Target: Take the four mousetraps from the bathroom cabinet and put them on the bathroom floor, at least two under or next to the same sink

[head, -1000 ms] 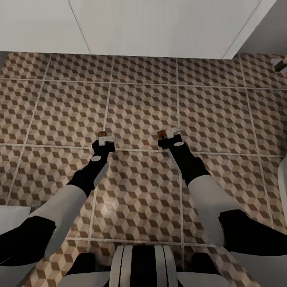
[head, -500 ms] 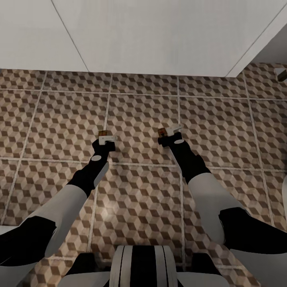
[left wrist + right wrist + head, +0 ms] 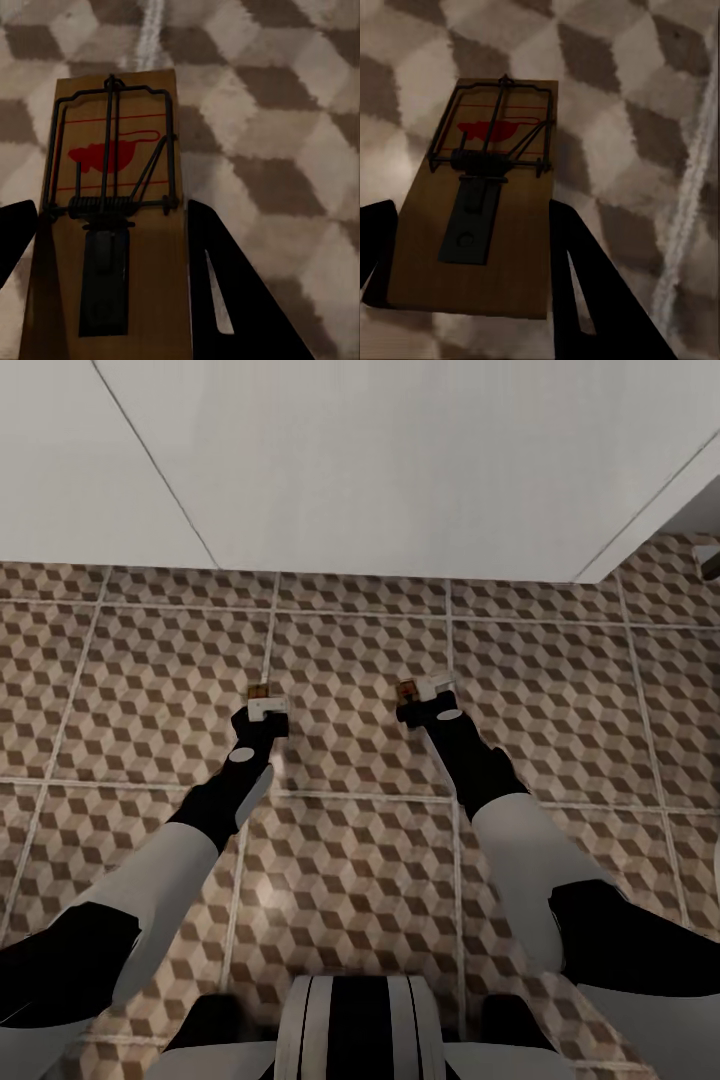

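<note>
Mousetrap (image 3: pixel 112 217) cut off at frame edge (near end).

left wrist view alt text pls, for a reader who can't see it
A tan wooden mousetrap with a dark wire spring bar and a red mouse print is held between the two dark fingers of the left end effector. Behind it lies the floor, tiled in a brown, beige and white cube pattern.

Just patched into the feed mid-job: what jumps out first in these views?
Each gripper holds a mousetrap out over the cube-patterned bathroom floor: the left gripper clamps one mousetrap, the right gripper the other. Straight ahead, a plain white panel rises from the tiles.
</note>
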Controlling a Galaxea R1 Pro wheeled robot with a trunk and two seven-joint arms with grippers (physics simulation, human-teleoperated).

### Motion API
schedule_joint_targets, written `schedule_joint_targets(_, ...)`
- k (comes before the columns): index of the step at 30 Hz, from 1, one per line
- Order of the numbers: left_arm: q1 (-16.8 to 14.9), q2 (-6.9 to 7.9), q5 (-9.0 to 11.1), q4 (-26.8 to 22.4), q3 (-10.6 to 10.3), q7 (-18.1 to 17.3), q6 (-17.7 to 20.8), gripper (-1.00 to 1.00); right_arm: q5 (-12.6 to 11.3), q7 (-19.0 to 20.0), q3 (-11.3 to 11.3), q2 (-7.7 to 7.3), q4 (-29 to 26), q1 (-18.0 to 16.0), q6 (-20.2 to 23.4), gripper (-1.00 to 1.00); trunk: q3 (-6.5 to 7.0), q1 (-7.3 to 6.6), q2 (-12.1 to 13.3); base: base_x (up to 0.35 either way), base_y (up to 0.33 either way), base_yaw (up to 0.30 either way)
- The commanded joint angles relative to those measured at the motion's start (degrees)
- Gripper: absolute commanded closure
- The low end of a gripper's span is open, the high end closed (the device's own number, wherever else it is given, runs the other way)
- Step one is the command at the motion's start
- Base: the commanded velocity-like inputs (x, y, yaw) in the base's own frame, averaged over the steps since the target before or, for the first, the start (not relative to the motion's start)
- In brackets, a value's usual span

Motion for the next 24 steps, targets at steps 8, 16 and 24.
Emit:
schedule_joint_targets(8, -0.03, 0.06, 0.58, -0.11, -0.39, 0.51, -0.05, 1.0, 0.05, -0.1, 0.12, 0.0, 0.26, -0.01, 0.33, 1.0, -0.03, 0.03, -0.01, 0.27, 0.0, 0.0)
schedule_joint_targets(16, -0.01, 0.06, 0.56, -0.06, -0.4, 0.51, -0.04, 1.0, 0.0, -0.08, 0.12, 0.0, 0.65, -0.01, 0.23, 1.0, -0.03, 0.03, -0.01, 0.191, 0.0, 0.0)
schedule_joint_targets(24, -0.01, 0.13, 0.56, -0.1, -0.47, 0.51, -0.05, 1.0, 0.0, -0.07, 0.17, 0.0, 1.63, -0.01, -0.85, 1.0, -0.03, 0.03, -0.01, 0.122, 0.0, 0.0)
